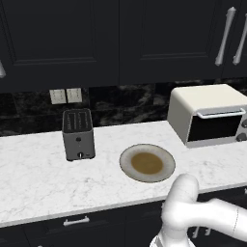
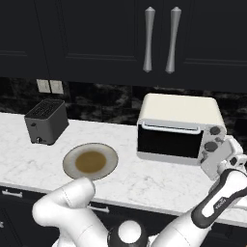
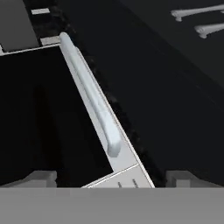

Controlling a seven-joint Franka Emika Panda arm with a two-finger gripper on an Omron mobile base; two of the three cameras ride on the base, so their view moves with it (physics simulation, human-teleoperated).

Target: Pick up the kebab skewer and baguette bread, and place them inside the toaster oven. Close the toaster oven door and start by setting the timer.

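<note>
With the toaster oven door (image 2: 170, 141) shut, timer-setting seems in hand. Its knobs (image 2: 211, 139) sit just beside the fingers (image 2: 230, 153), whose spread I cannot tell.

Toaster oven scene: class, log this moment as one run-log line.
toaster oven door: closed | plate: no food | gripper: by oven knobs, state unclear | slot toaster: left of plate

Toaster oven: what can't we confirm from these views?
- Inside of the toaster oven: hidden behind the shut dark glass door in both base views; skewer and bread can't be confirmed.
- Knob settings: too small to read.
- Gripper: open or shut unclear; fingertips mostly cut off in hand view.
</note>
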